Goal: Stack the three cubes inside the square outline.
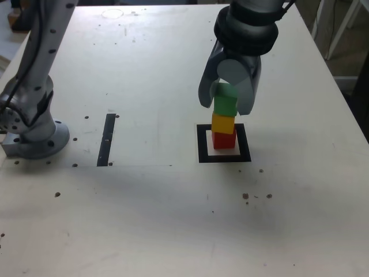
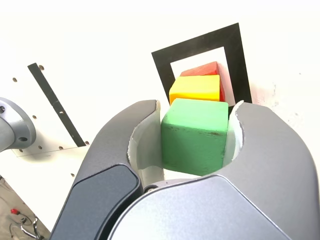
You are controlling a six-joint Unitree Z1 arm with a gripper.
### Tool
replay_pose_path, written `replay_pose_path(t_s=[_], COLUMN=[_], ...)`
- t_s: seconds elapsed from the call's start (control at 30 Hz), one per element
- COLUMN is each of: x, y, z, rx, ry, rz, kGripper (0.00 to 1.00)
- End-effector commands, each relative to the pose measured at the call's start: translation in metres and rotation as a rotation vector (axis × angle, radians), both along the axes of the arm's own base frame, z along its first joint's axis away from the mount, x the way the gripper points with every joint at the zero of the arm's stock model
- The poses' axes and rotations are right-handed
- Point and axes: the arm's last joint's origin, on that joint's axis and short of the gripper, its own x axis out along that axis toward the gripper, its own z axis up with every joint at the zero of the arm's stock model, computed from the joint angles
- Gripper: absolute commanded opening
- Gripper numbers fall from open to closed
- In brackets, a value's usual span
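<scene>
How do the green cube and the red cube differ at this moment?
The green cube tops the stack, sitting on the yellow cube; the red cube is at the bottom, on the pale centre of the square outline. The green cube sits between the gripper jaws; the red cube stands clear of them. Both look equal in size, matte, upright.

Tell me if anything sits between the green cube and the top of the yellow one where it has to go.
Nothing visible does. The green cube sits directly above the yellow cube, which rests on the red cube inside the square outline. The gripper brackets the green cube's sides; the wrist view shows a slight gap on one side.
</scene>
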Motion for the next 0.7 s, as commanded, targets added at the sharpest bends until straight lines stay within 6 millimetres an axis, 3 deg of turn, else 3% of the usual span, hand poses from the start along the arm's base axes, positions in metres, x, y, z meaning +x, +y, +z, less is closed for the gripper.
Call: replay_pose_path(t_s=[0.0, 0.27, 0.5, 0.67], x=[0.001, 0.0, -0.002, -0.008], y=[0.001, 0.004, 0.007, 0.008], z=[-0.002, -0.001, 0.001, 0.009], rx=[0.007, 0.024, 0.039, 0.043], ry=[0.013, 0.016, 0.009, -0.009], rz=[-0.001, 0.001, 0.005, 0.007], kGripper=[0.54, 0.6, 0.92, 0.98])
